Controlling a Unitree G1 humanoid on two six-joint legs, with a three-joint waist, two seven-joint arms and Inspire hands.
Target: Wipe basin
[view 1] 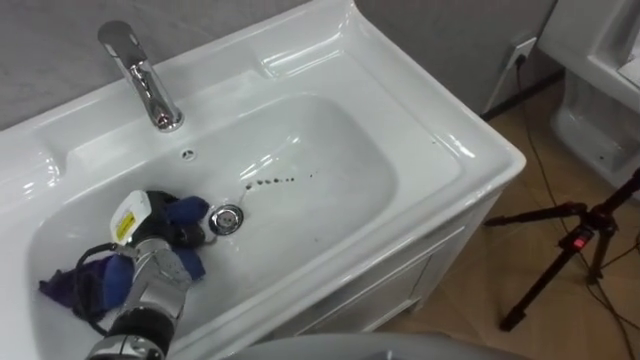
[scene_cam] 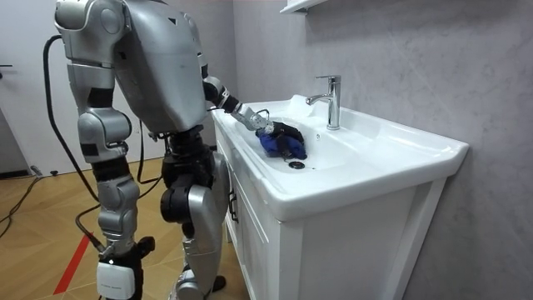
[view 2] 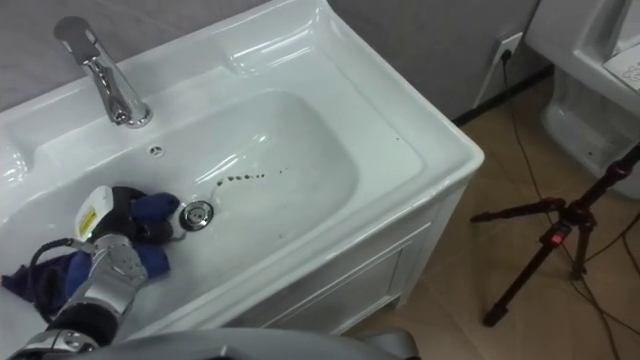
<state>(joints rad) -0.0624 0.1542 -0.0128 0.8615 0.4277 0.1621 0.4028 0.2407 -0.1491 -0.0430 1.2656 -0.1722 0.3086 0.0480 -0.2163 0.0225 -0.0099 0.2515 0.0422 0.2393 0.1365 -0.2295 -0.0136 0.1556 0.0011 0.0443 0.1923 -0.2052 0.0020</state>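
Nearest the camera, at the eye views' lower left, the left hand (view 1: 158, 268) is seen curled round a blue cloth (view 1: 72, 288) pressed into the white basin (view 1: 335, 170) beside the drain (view 1: 227, 218), below the tap (view 1: 145, 80), while the right hand (scene_cam: 114, 282) is hung at the room view's lower left.
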